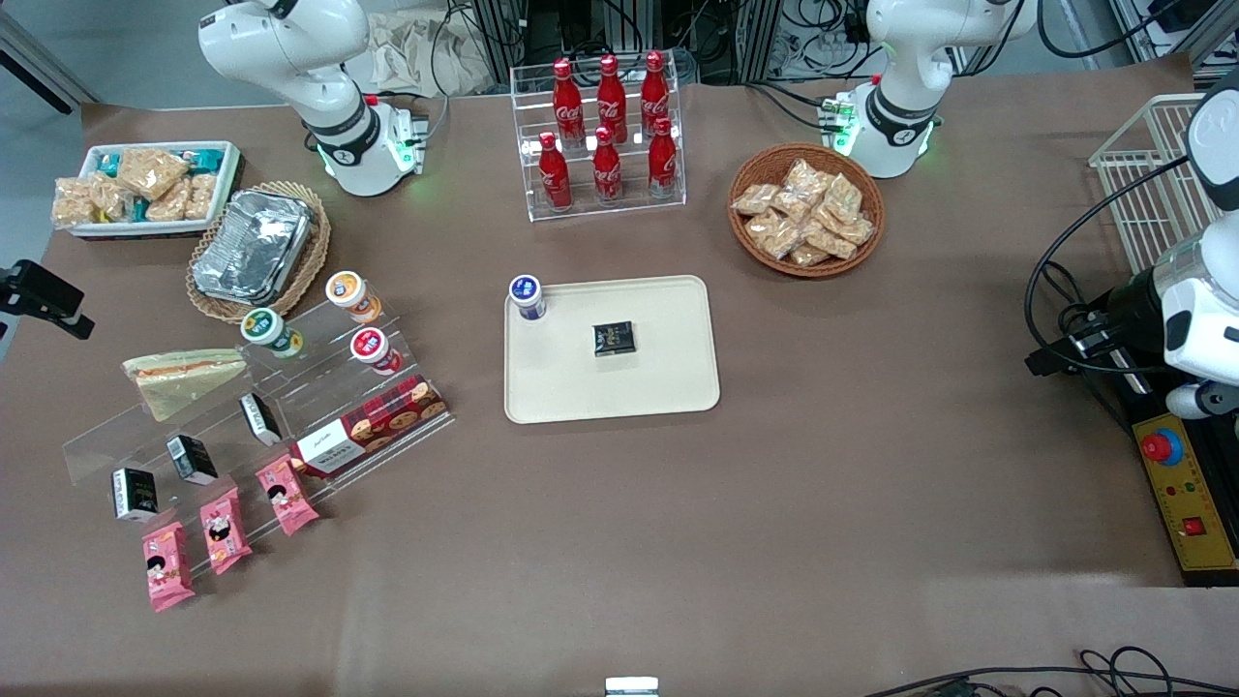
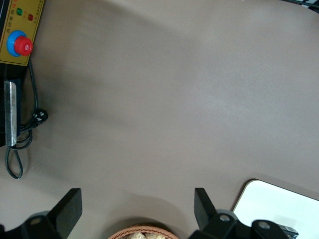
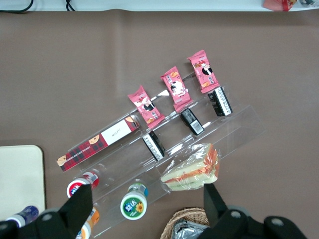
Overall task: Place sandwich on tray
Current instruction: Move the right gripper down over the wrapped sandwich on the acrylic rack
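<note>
The sandwich (image 1: 184, 379), a wrapped triangular wedge with orange and green filling, lies on the top step of a clear stepped stand (image 1: 242, 426) toward the working arm's end of the table. It also shows in the right wrist view (image 3: 192, 169). The cream tray (image 1: 612, 387) lies at the table's middle, and one corner of it shows in the right wrist view (image 3: 20, 179). A blue-lidded cup (image 1: 528, 295) and a black packet (image 1: 613, 338) sit on the tray. My gripper (image 3: 147, 206) is open and empty, high above the stand. One finger (image 3: 214, 201) only overlaps the sandwich's edge in the right wrist view.
The stand also holds lidded cups (image 3: 133, 205), black packets (image 3: 192, 121), pink packets (image 3: 174, 88) and a red biscuit box (image 1: 373, 426). A foil container in a wicker basket (image 1: 254, 247) stands farther from the front camera than the sandwich. A cola rack (image 1: 605, 136) and a snack basket (image 1: 806, 211) stand farther back.
</note>
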Tool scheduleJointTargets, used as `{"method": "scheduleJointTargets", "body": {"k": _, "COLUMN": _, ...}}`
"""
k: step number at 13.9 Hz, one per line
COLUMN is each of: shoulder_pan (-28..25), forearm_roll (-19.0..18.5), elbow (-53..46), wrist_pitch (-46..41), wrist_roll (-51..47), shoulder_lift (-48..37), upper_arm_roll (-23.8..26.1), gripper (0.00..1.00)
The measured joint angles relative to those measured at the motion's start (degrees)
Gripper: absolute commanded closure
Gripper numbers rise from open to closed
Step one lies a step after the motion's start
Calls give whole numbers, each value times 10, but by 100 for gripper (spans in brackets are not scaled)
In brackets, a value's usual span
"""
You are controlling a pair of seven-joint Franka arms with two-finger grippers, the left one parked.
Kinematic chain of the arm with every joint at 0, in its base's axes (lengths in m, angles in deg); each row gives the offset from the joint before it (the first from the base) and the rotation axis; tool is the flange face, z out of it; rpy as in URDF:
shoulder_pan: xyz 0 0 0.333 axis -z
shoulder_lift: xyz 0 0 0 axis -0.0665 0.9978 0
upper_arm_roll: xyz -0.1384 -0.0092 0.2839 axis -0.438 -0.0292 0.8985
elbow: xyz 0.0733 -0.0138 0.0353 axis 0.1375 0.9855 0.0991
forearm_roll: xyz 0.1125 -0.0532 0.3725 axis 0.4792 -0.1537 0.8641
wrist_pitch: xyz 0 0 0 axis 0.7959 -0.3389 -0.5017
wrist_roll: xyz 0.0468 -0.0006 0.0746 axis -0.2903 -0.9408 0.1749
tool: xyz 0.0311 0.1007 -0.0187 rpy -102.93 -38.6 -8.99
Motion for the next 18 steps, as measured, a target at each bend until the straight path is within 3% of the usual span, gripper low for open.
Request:
{"method": "scheduleJointTargets", "body": {"k": 14, "shoulder_pan": 0, "forearm_roll": 0, "elbow": 1, "wrist_pitch": -45, "wrist_roll": 5, "shoulder_lift": -3, "upper_arm_roll": -1, "gripper": 1}}
{"method": "scheduleJointTargets", "body": {"k": 18, "shoulder_pan": 2, "forearm_roll": -1, "elbow": 2, "wrist_pitch": -55, "wrist_roll": 79, "shoulder_lift": -2, "upper_arm_roll": -4, "gripper": 1}}
